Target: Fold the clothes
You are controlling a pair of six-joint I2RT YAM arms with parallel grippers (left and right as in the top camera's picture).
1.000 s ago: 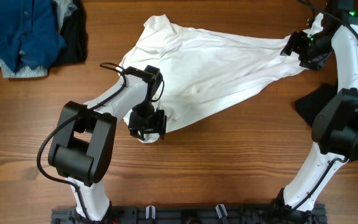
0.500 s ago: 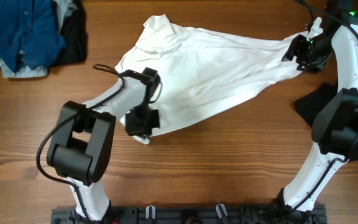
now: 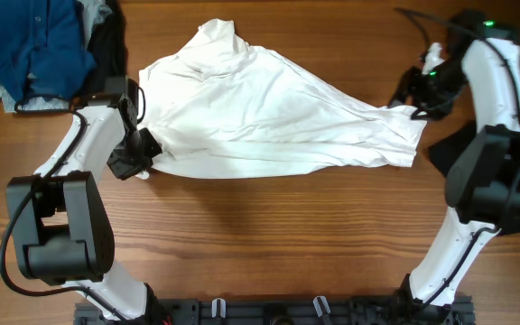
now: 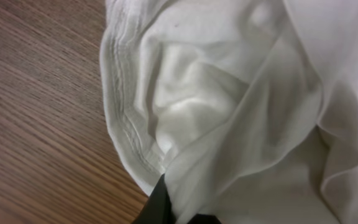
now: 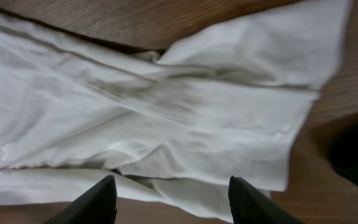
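A white shirt (image 3: 269,117) lies crumpled across the middle of the wooden table. My left gripper (image 3: 139,159) sits at the shirt's left lower edge and is shut on the shirt. In the left wrist view the hemmed white cloth (image 4: 229,112) fills the middle and right of the frame and bunches into the dark fingertips (image 4: 160,204) of that gripper (image 4: 179,216). My right gripper (image 3: 413,90) hovers just above the shirt's right end. In the right wrist view this gripper (image 5: 176,198) is open, its fingers (image 5: 98,200) wide apart over the shirt's folds (image 5: 166,118), holding nothing.
A pile of blue and dark clothes (image 3: 39,45) sits at the table's back left corner. A dark garment (image 3: 450,152) lies at the right edge beside the right arm. Bare wood (image 3: 269,235) runs along the front of the table.
My left gripper has shut on the shirt's edge and pulled it left. The shirt's right end, earlier stretched up to my right gripper, now lies on the table below it.
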